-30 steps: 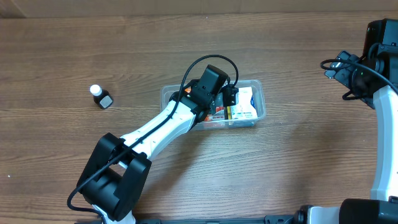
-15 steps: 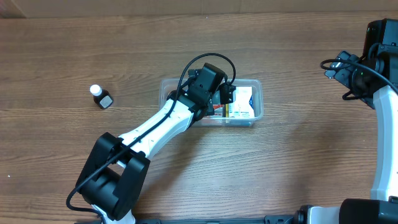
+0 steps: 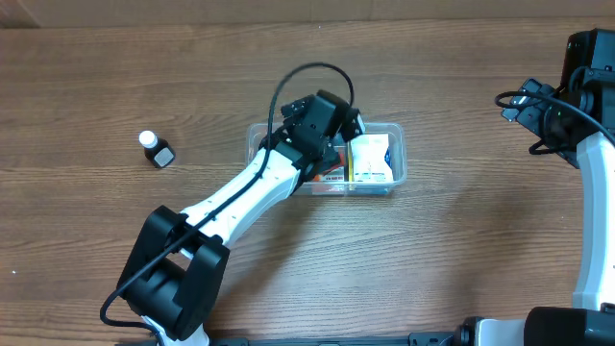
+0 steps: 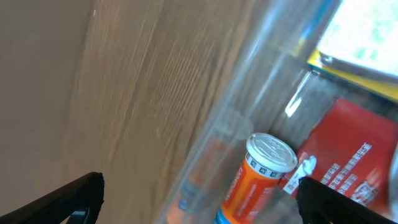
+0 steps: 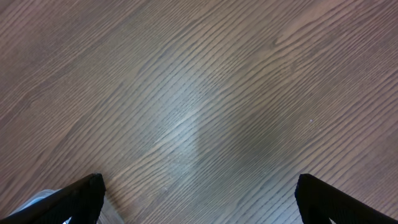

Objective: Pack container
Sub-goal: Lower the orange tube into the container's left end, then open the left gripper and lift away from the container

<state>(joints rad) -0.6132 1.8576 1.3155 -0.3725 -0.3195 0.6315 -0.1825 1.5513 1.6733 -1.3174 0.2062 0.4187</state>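
And there was the container (image 3: 396, 171), sitting middle of the frame on the wooden worktop (image 3: 461, 259), with the left arm (image 3: 255, 192) stretched right over its upper-left half. The left jaws were spread wide with nothing between them, their tips low in the wrist view on either side of the clear wall (image 4: 249, 87). Inside, you could see an orange tube (image 4: 252, 180) with a white cap, lying just beside a red box (image 4: 351, 165), and a white box (image 3: 370, 159) filling the right end.

Over at the right edge, the right arm (image 3: 586, 144) hung well apart from it all. Its jaws were also released, and only bare wood showed under them.

One small bottle (image 3: 155, 150), white cap and dark body, stood at centre left of the frame, well apart from the bin and not yet packed.

As for handling, that bin looked like thin, glossy plastic. It would likely be light even loaded, a bit flexible in the walls, and slick to pinch. The rim seemed the sensible place to take hold, one finger inside and one outside, at a spot clear of the contents. A push on a lower wall would probably slide it across the wood, while a squeeze mid-wall might only bow it inward.
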